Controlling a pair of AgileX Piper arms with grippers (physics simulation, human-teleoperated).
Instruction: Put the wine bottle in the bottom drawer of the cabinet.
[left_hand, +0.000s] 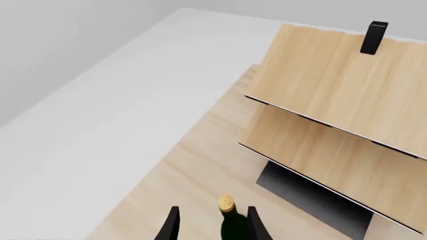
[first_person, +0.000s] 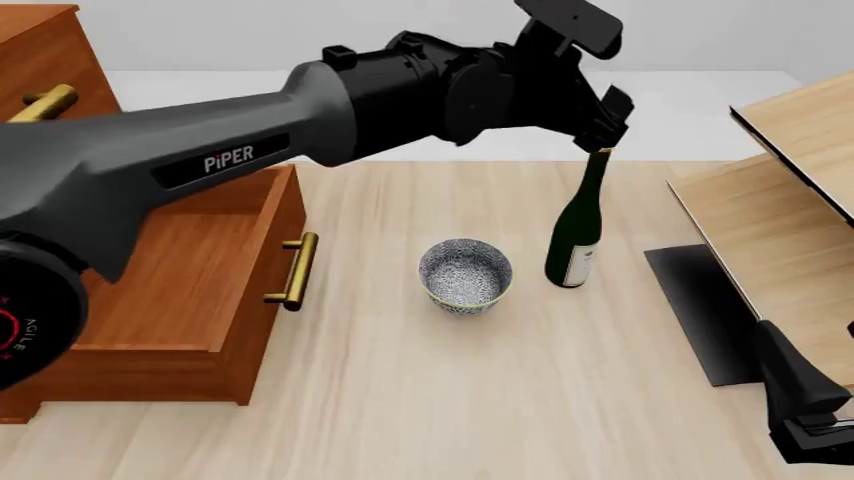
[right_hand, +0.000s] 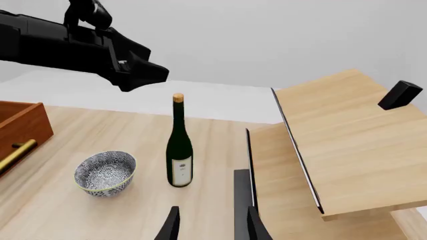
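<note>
The wine bottle (first_person: 574, 235) stands upright on the table, dark green with a tan cork (left_hand: 227, 202) and a white label (right_hand: 180, 167). My left gripper (first_person: 603, 132) hangs open at the bottle's top. In the left wrist view the cork shows between the fingertips (left_hand: 252, 216), nearer one of them, and neither grips it. The cabinet (first_person: 54, 70) stands at the far left, its bottom drawer (first_person: 160, 285) pulled out and open, the brass handle (first_person: 296, 270) facing the bowl. My right gripper (right_hand: 213, 210) is open and holds nothing, low at the near right (first_person: 807, 420), well short of the bottle.
A patterned bowl (first_person: 466, 275) sits between the drawer and the bottle. A pale wood shelf unit (first_person: 787, 190) leans at the right, with a black panel (first_person: 701, 310) at its foot and a small black block (right_hand: 400, 95) on it. The left arm (first_person: 240, 150) spans above the drawer.
</note>
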